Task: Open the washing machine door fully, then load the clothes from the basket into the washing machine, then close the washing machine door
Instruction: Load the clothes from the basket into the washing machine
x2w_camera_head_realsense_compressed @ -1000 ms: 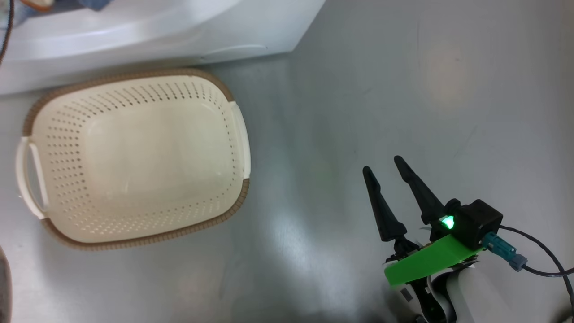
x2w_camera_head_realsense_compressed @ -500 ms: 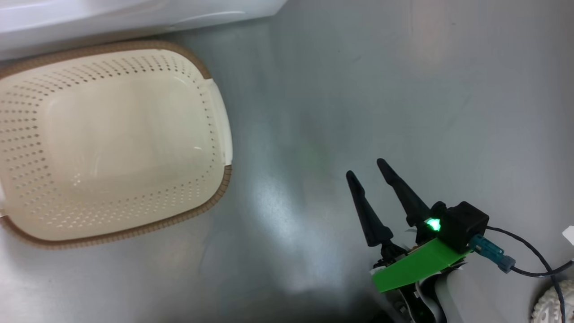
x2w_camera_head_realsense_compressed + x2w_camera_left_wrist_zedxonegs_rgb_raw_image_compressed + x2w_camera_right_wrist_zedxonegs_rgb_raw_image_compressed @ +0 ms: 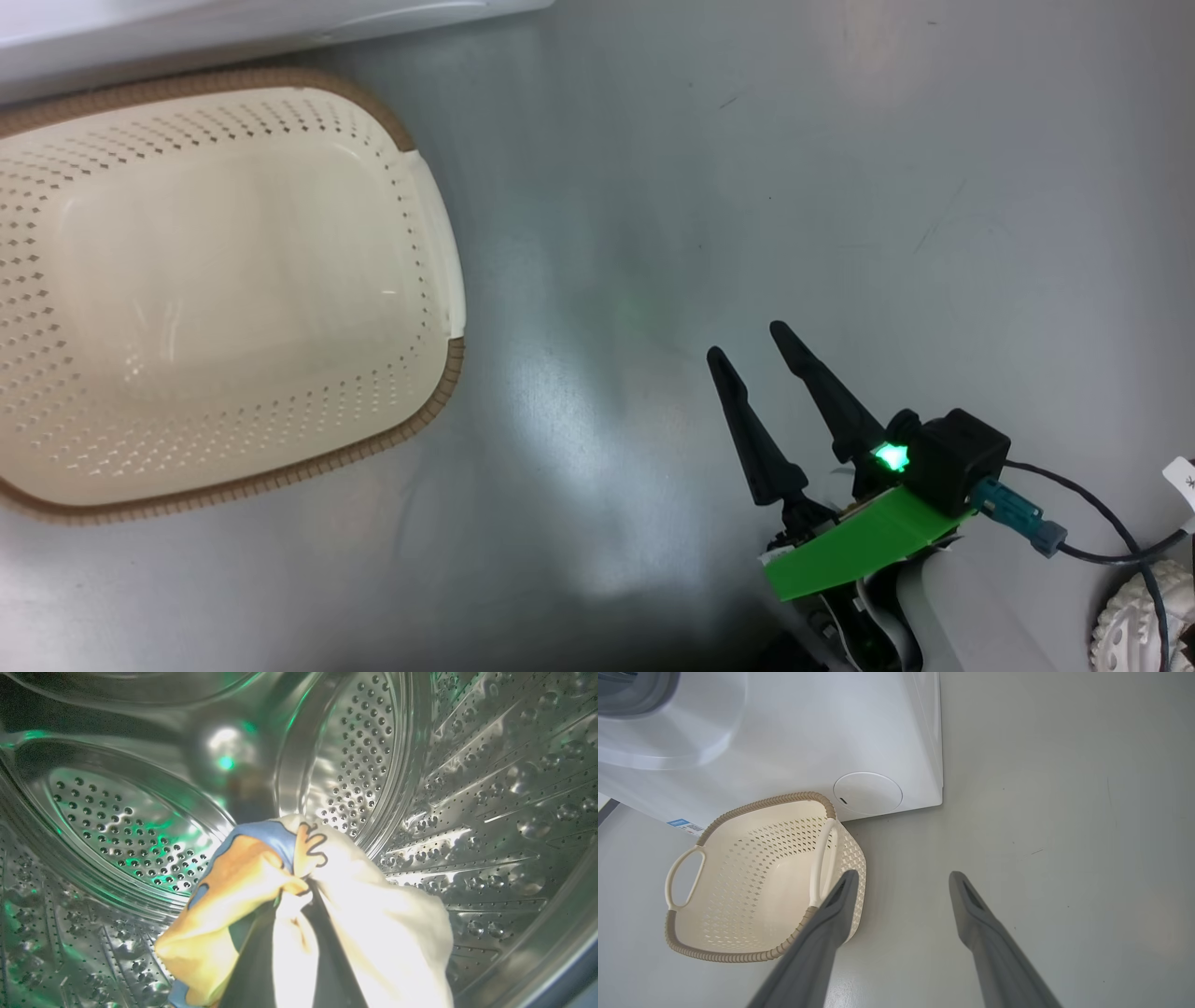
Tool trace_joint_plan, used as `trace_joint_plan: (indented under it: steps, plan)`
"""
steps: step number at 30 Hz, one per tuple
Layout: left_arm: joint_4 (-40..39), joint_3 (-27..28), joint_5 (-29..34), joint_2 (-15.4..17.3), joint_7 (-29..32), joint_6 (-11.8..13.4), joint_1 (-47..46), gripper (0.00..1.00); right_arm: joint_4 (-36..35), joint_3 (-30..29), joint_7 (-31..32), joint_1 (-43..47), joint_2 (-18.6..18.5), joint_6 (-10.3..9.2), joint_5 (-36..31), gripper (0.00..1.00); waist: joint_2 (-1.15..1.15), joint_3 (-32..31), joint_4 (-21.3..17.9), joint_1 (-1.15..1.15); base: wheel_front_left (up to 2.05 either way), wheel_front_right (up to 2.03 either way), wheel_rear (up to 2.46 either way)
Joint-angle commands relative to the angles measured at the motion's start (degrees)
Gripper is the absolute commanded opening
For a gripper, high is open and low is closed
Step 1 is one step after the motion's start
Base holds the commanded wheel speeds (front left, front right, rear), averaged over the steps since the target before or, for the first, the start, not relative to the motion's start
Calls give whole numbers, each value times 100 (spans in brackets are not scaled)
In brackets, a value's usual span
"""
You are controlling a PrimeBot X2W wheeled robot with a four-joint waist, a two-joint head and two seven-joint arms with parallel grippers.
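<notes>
Clothes (image 3: 373, 914) are pinched in my left gripper (image 3: 296, 896), both pieces bunched into one bundle: the light blue garment (image 3: 233, 882) with its orange-brown print on one side, the cream-white garment (image 3: 387, 924) on the other. My jaws are clamped tight on them, and my two dark fingers (image 3: 252, 970) run up into the folds with cloth spilling over both. I'm right inside the steel drum (image 3: 467, 812) here, ribbed wall curving all round, perforated back panel behind the bundle, green glints on the metal. Whether the cloth touches the drum wall, I can't tell from this angle.

Over to my other side! My right gripper (image 3: 745, 340) hovers above the grey floor (image 3: 840, 187), jaws spread wide over bare ground. A green light (image 3: 892, 457) glows at its base above a green bracket (image 3: 859, 541), and a dark cable (image 3: 1102, 523) trails off to the right.

From my head, the basket (image 3: 446, 373) sits on the floor well to the left of that gripper, brown rim up, smooth bottom in plain sight. From the right wrist I see it standing close against the foot of the washing machine (image 3: 784, 742), white handle (image 3: 684, 877) on its far side. A round white cover (image 3: 867, 793) sits low on the machine front just beyond the basket, a small blue label (image 3: 678, 822) far to its left, and a slice of grey rubber ring (image 3: 630, 695) shows up in the corner
</notes>
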Motion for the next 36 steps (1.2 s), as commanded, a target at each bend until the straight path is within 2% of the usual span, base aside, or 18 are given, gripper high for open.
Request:
trace_joint_plan:
  steps: [1,15,16,17,24,30,36]
  plan:
    - [-32,89,-22,202,-29,-24,0,0,-62,137,-28,78,7,10,22,100,0,-15,18,0,0,0,0]
    - [1394,-52,-150,90,-29,-178,-405,0,66,138,-28,48,7,10,41,100,0,-158,49,0,0,0,0]
    - [1385,-47,-154,90,-29,-177,-445,46,64,141,-28,44,7,10,43,100,0,-161,46,0,0,0,0]
    - [1380,-37,-158,88,-29,-168,-461,100,63,144,-28,41,7,10,49,100,0,-169,43,0,0,0,0]
    - [980,7,-83,115,-29,-112,-415,100,65,174,-28,10,7,10,105,100,0,-191,5,0,0,0,0]
    - [959,13,-66,76,-29,-122,-300,100,94,160,-28,6,7,10,124,100,0,-237,26,0,0,0,0]
    - [1572,-17,-229,-68,-7,-180,-260,100,128,157,-28,-16,7,10,123,100,0,-361,67,0,0,0,0]
